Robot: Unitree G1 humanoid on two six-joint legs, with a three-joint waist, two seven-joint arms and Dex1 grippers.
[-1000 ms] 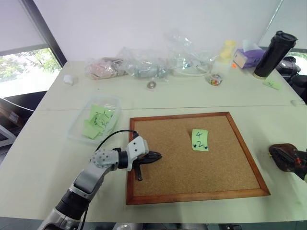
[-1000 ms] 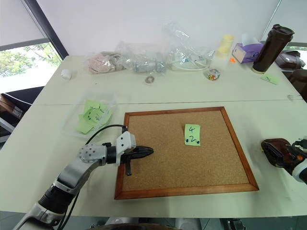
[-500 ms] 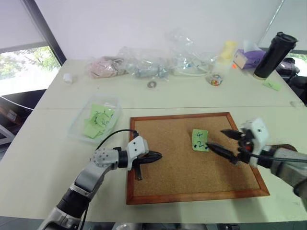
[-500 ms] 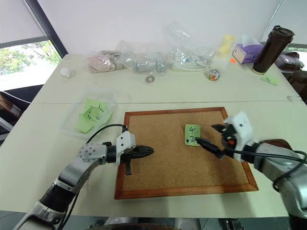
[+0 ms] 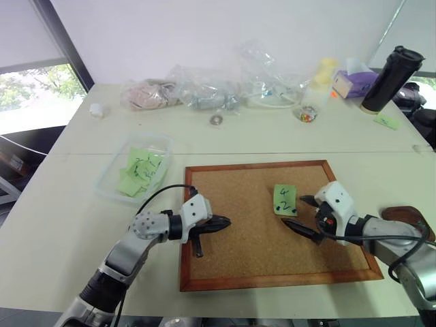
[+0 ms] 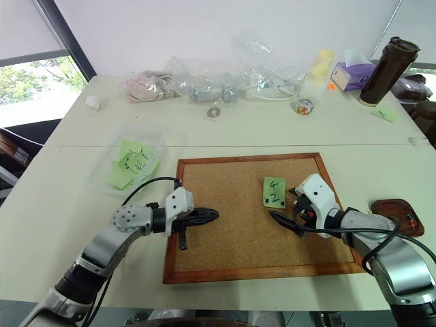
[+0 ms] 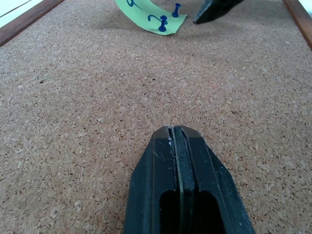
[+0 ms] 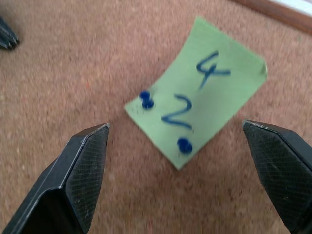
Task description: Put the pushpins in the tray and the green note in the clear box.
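Green note: light green slip marked "4" above "2", lying on the cork board right of the board's middle. Its long axis is running toward the far edge of the bench, the "4" end farther from the robot and the "2" end nearer. The upper part is curling up off the cork.

Pushpins: two blue round-headed pins are standing in the note's near corners, one on each side of the "2", shafts into the cork and heads pointing up.

Tray: small reddish-brown dish sitting on the bench just off the board's right frame, with a tiny item lying inside that is too small to identify.

Clear box: transparent container sitting on the bench left of the board's far left corner, holding several green slips with scribbles.

Right hand: hovering over the cork just right of the note, fingers spread wide, pointing toward the note's pinned end; the pins are lying between its two fingertips in the right wrist view. Holding nothing.

Left hand: resting over the board's left portion, well apart from the note, pointing toward the right, fingers pressed together and empty.

Far edge of the bench: clear plastic bags, a dark tumbler and a tissue box are standing there.
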